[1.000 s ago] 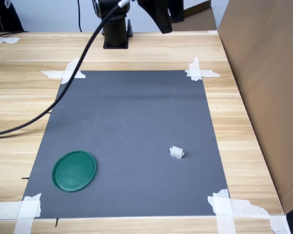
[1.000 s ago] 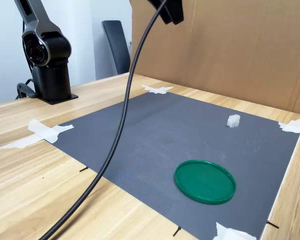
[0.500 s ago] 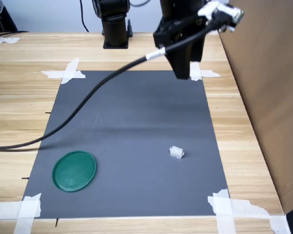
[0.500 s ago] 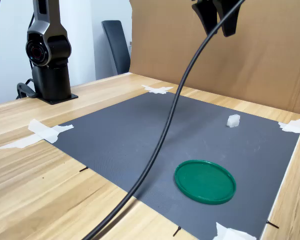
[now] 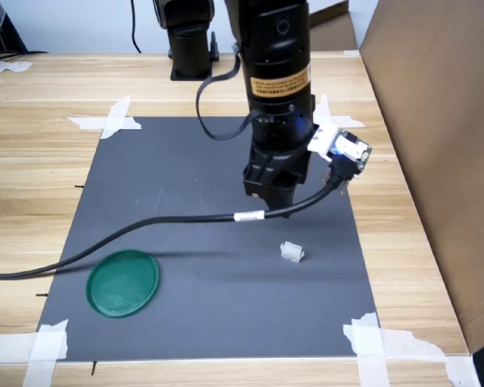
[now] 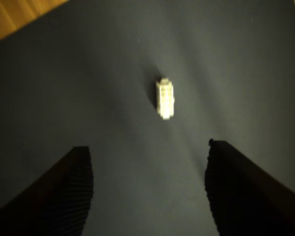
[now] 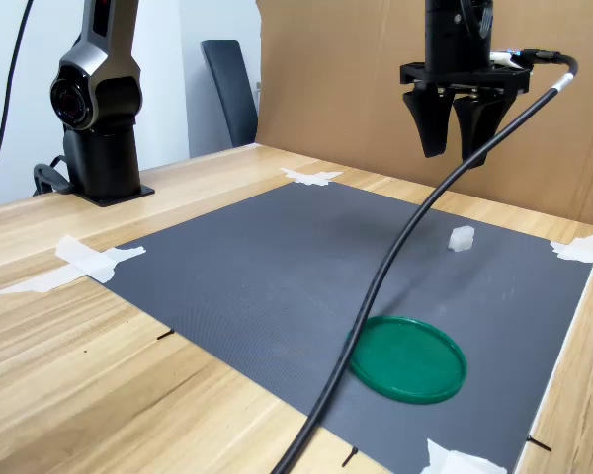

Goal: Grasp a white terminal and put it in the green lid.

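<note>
The gripper (image 7: 453, 148) hangs in the air above the dark gray mat (image 5: 202, 201), pointing down, in the upper right part of the second exterior view. Its 2 fingers (image 6: 69, 191) are spread wide apart and hold nothing; the wrist view shows bare mat between them. The white terminal (image 5: 292, 252) lies flat on the mat, a little below and to the right of the middle of the first exterior view, just below the gripper (image 5: 276, 205) there. In the wrist view the white terminal (image 6: 165, 99) sits ahead of the finger tips, about in line with the gap, not touching either finger. There is free mat on all sides of it. The green lid (image 5: 123, 282) lies flat at the lower left of the first exterior view, near the mat's left and bottom edges and well apart from the terminal. Nothing is inside the lid. A black cable (image 5: 145, 234) runs from the arm across the mat and off the left side of the first exterior view, passing just above the lid. In the second exterior view the cable (image 7: 376, 296) crosses in front of the lid's (image 7: 410, 360) left edge. White tape strips (image 5: 379, 339) hold the mat's 4 corners to the wooden table (image 5: 32, 161). A tall cardboard wall (image 5: 436, 145) stands close along the right side of the first exterior view.
</note>
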Available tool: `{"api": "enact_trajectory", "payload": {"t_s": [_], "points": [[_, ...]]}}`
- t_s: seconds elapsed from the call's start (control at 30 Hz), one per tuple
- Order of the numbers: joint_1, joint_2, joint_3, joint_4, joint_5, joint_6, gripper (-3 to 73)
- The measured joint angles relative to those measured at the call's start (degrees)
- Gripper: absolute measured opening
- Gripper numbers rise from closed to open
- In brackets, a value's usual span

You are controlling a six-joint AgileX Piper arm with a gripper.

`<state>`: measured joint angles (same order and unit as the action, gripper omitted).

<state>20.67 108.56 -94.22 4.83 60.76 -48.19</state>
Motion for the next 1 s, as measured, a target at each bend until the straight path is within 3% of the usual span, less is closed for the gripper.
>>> {"api": "enact_trajectory", "payload": {"t_s": [0.2,0.47,1.0], "points": [[0.13,5.72,-6.18,1.14,0.01,0.18,56.4],[3.99,11.14,-6.36,-4.83,0.3,1.51,56.4],[4.04,14.68,-6.36,-6.31,-3.28,4.05,56.4]]}}
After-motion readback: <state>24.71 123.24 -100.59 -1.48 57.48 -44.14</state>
